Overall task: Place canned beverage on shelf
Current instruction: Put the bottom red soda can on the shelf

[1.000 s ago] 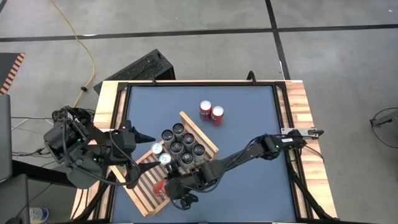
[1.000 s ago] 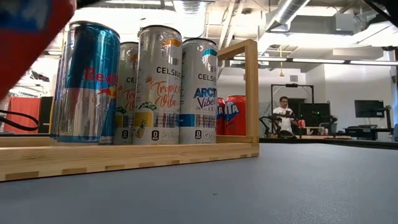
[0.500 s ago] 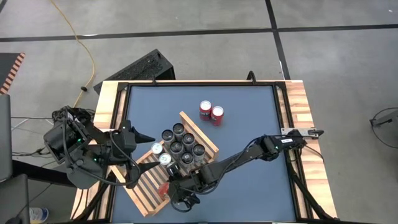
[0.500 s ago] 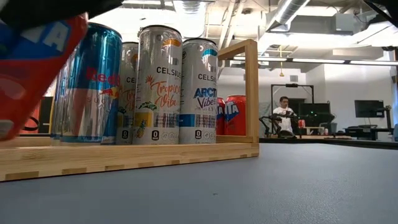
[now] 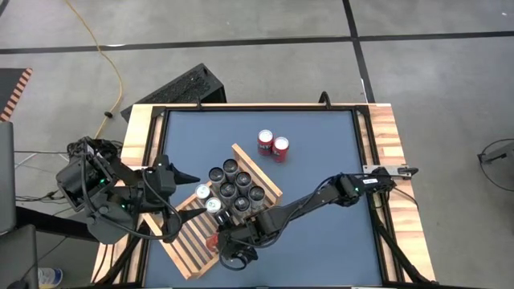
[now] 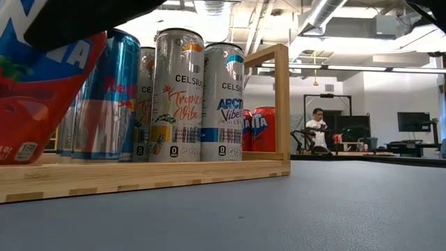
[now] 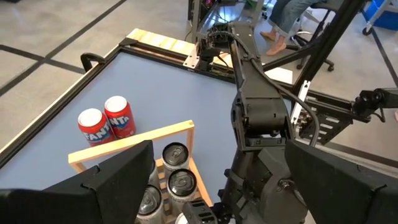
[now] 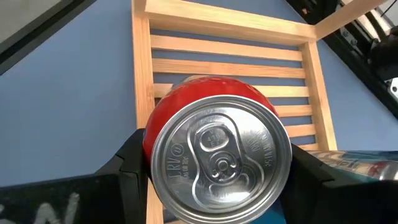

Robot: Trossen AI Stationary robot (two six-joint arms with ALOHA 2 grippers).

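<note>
Grey concrete floor point(image 5: 265, 20) crossed by dark lines, a yellow cable point(image 5: 103, 48) snaking over it, and beyond the worktop a bright workshop with exposed ceiling ducts point(image 6: 317, 14), black monitors point(image 6: 411, 122) and a seated person point(image 6: 319, 124).

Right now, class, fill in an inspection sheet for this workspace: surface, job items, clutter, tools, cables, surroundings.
Surface: blue-grey table with a wood-strip border.
Job's things: slatted wooden shelf lying at an angle, a cluster of tall cans on it; red can tilted above the slats.
Clutter: two red Fanta cans standing off the shelf.
Grippers: right tool shut on the red can; left tool open, waiting at the table's left edge.
Cables: yellow cable on the floor.
Surroundings: seated person in the room behind; black box beside the table.
</note>
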